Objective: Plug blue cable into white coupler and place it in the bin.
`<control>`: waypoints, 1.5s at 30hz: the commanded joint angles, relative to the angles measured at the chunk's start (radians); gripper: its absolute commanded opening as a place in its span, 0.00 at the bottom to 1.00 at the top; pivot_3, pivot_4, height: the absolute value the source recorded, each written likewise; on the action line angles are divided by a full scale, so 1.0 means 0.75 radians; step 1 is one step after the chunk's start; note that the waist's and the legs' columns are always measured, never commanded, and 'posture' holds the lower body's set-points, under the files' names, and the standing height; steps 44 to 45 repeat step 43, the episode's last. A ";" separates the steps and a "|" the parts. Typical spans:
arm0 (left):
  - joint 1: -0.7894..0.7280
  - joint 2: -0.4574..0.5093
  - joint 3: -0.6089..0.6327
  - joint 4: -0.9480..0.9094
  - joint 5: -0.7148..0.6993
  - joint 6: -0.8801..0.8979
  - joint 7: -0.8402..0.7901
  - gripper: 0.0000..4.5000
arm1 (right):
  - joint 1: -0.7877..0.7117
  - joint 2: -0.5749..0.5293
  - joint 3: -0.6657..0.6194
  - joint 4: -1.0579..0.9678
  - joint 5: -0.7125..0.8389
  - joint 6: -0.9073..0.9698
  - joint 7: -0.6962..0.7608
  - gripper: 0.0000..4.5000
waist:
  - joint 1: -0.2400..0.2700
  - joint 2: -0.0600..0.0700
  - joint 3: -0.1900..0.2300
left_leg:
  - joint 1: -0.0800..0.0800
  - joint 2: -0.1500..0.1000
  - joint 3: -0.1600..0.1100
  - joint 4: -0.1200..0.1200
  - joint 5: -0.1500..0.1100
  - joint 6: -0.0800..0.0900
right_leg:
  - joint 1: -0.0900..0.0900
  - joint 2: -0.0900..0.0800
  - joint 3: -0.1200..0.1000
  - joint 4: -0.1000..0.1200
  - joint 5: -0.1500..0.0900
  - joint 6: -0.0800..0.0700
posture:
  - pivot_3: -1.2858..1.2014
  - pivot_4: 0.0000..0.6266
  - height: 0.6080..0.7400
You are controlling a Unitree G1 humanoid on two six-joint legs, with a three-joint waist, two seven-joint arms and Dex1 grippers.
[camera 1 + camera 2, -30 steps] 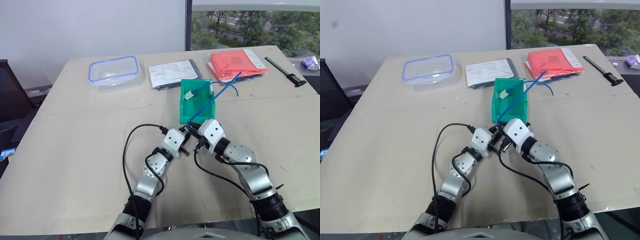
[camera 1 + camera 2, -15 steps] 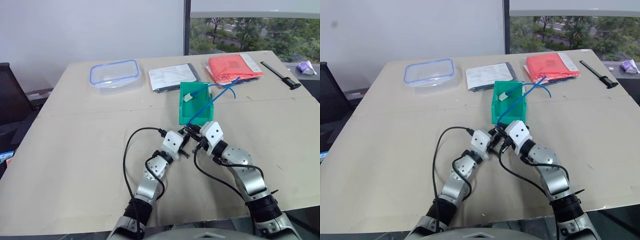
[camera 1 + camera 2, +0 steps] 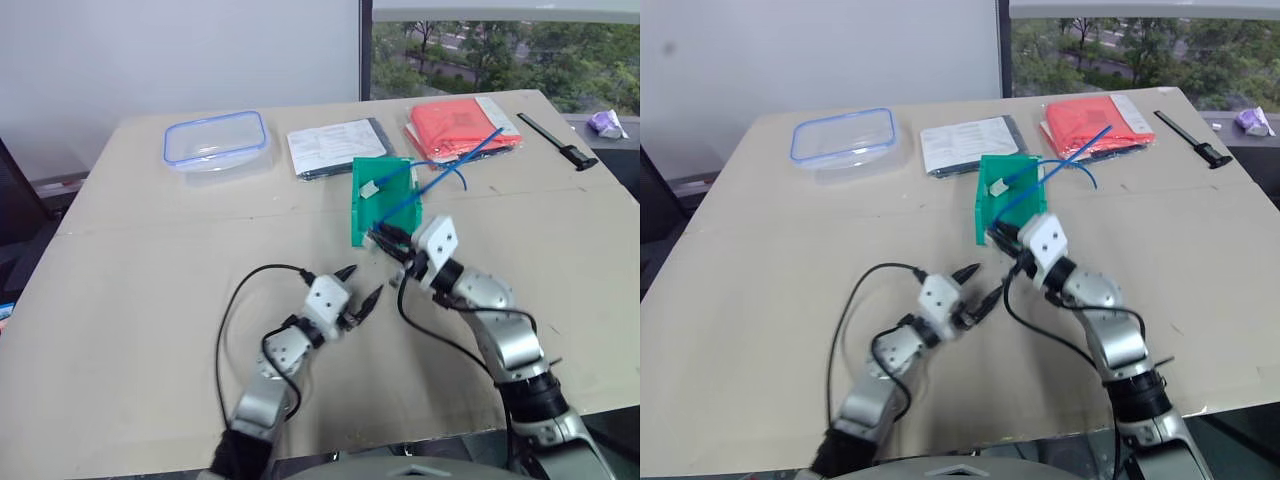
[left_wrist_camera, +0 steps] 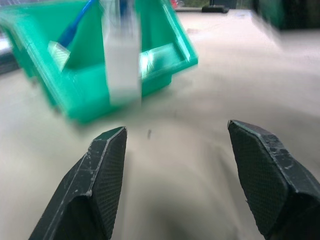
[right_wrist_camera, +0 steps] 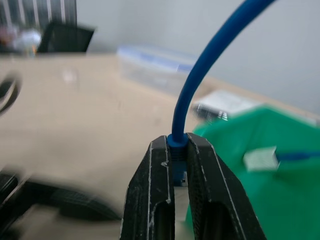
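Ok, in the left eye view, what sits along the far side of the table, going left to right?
Clear container with a blue rim → printed papers → red packet → black tool.

Honestly nothing here is readable. The printed sheet (image 3: pixel 335 147) just behind the green bin (image 3: pixel 362 210) clearly has lines of text on it, but they're too small to make out. The white label strip on the red packet (image 3: pixel 458 125), behind and to the right of the bin, is just as unreadable.
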 commanded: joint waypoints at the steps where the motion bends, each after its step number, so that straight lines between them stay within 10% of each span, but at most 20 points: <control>1: 0.003 0.072 0.096 -0.399 -0.271 0.336 -0.024 0.72 | -0.188 -0.024 -0.107 -0.080 0.196 0.313 -0.002 0.00 | 0.006 0.000 0.004 | -0.002 0.000 -0.001 0.000 0.001 -0.001 | -0.001 -0.001 0.000 0.000 0.000 -0.001 | 0.52 0.24 1.00; 11: -0.381 0.154 0.356 -0.690 -0.660 1.131 0.322 0.72 | -0.681 -0.111 -0.222 0.588 0.189 0.588 -0.020 0.00 | 0.009 -0.006 0.013 | -0.004 -0.006 -0.004 0.002 0.004 -0.005 | 0.000 0.002 -0.009 -0.001 0.001 0.000 | 0.52 0.24 1.00; 21: -0.428 0.181 0.338 -0.727 -0.637 1.237 0.408 0.73 | -0.707 -0.228 -0.212 0.713 0.002 0.415 -0.023 0.98 | 0.010 -0.007 0.013 | -0.020 -0.004 0.002 0.001 0.007 -0.010 | -0.019 0.001 -0.003 -0.001 0.001 0.000 | 0.52 0.24 1.00; 28: -0.188 0.249 0.270 -0.832 -0.532 1.138 0.385 0.73 | -0.245 -0.501 -0.319 0.230 0.138 0.423 0.261 0.99 | 0.023 -0.008 0.014 | -0.021 -0.005 0.001 0.001 0.006 -0.010 | -0.017 -0.004 0.001 -0.003 0.001 0.000 | 0.52 0.24 1.00; 36: 0.320 0.356 0.316 -0.696 -0.298 0.708 0.257 0.73 | 0.552 -0.428 -0.551 -0.069 0.353 0.017 0.545 0.99 | 0.014 -0.006 0.014 | -0.015 -0.001 0.004 -0.001 0.002 -0.003 | -0.015 -0.002 0.005 -0.002 0.001 -0.001 | 0.52 0.24 1.00; 45: 0.463 0.321 0.286 -0.538 -0.208 0.440 0.174 0.73 | 0.700 -0.446 -0.524 0.179 0.263 -0.199 0.647 0.99 | 0.018 -0.010 0.016 | -0.013 -0.002 0.007 0.007 0.003 -0.003 | -0.010 -0.008 0.003 -0.002 0.003 -0.012 | 0.52 0.24 1.00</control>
